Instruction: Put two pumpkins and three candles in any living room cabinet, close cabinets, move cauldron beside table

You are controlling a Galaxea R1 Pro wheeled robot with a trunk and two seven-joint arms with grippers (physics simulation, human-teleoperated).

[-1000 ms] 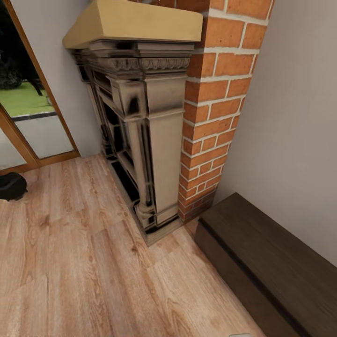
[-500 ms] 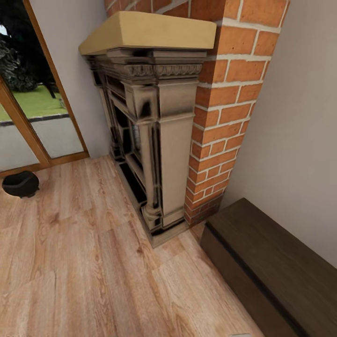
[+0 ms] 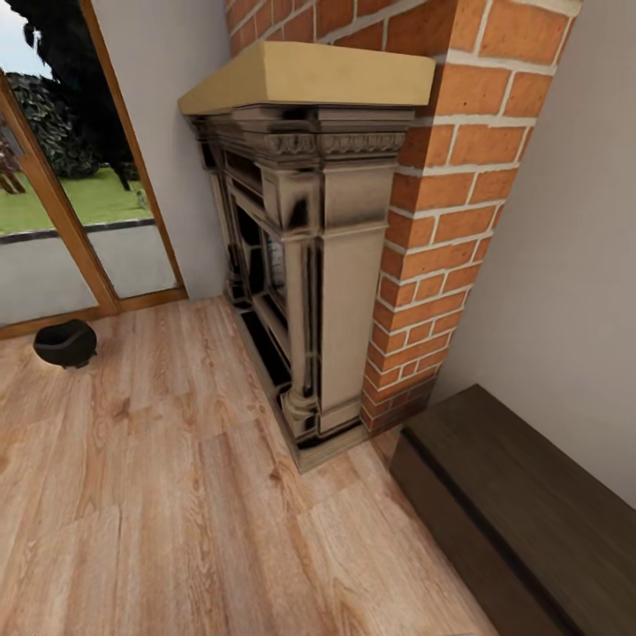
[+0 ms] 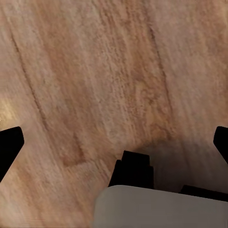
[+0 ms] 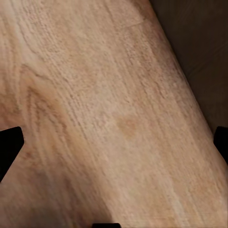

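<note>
The black cauldron (image 3: 66, 343) stands on the wooden floor at the far left, close to the glass door. A long, low dark-brown cabinet (image 3: 521, 503) runs along the wall at the lower right with its fronts shut. Its dark side also shows in the right wrist view as the cabinet (image 5: 204, 52). My left gripper (image 4: 114, 142) hangs open over bare floorboards with nothing between its fingers. The right gripper (image 5: 114, 142) is open too, above the floor beside the cabinet. The pumpkins, candles and table are out of view.
An ornate carved fireplace (image 3: 309, 265) with a tan mantel juts out in the middle, backed by a red brick chimney (image 3: 442, 230). A glass door with a wooden frame (image 3: 62, 221) fills the left wall. Wooden floor (image 3: 177, 512) stretches across the foreground.
The camera has moved, so the whole picture has slid right and down. The cauldron, cut off at the left edge before, is now fully in view. Nothing in the room has moved.
</note>
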